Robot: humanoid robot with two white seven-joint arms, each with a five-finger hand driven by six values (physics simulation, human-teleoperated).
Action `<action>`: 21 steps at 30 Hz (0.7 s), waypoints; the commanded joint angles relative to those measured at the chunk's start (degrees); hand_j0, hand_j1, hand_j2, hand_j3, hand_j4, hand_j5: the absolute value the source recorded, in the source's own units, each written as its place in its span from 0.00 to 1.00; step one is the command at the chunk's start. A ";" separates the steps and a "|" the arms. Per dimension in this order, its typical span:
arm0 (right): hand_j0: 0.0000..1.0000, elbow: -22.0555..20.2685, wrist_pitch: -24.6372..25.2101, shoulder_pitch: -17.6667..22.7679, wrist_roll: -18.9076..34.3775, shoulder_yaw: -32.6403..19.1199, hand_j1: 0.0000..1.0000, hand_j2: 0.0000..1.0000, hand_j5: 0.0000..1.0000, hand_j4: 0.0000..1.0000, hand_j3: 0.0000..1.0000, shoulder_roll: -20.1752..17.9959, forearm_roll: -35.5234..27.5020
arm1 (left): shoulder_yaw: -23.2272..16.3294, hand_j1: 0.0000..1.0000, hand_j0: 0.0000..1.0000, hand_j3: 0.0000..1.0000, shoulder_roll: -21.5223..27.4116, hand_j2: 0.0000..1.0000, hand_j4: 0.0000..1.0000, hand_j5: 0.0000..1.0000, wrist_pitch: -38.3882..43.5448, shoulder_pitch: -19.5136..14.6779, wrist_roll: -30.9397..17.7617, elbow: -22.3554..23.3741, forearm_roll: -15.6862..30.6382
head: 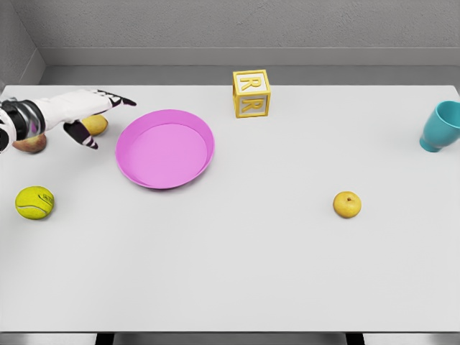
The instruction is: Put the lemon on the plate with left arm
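The lemon, small and yellow, lies on the white table just left of the pink plate, partly covered by my left hand. That left hand comes in from the left edge and hovers over the lemon. Its fingers are stretched toward the plate and the thumb hangs down on the lemon's left side. The hand is open and holds nothing. The round, shallow plate is empty. My right arm is out of view.
A brownish-red fruit sits under my left forearm. A tennis ball lies at the left front. A yellow letter block stands behind the plate, a teal cup at the right edge, and a yellow round fruit right of centre.
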 commanded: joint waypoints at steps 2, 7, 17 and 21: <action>1.00 0.00 0.02 0.00 0.01 -0.01 1.00 1.00 1.00 1.00 1.00 0.00 -0.01 | 2.26 1.00 1.00 1.00 -2.56 1.00 1.00 1.00 0.75 0.00 0.03 1.70 -3.12; 1.00 0.00 0.02 0.00 0.01 -0.01 1.00 1.00 1.00 1.00 1.00 0.00 -0.01 | 2.96 1.00 1.00 1.00 -3.09 1.00 1.00 1.00 0.66 -0.09 0.03 2.23 -3.21; 1.00 0.00 0.02 0.00 0.01 -0.01 1.00 1.00 1.00 1.00 1.00 0.00 -0.01 | 3.05 1.00 1.00 1.00 -3.09 1.00 1.00 1.00 3.38 -0.88 0.03 7.07 -4.08; 1.00 0.00 0.02 0.00 0.01 -0.01 1.00 1.00 1.00 1.00 1.00 0.00 -0.01 | 4.90 1.00 1.00 1.00 -4.85 1.00 1.00 1.00 3.82 -0.79 0.03 7.33 -8.04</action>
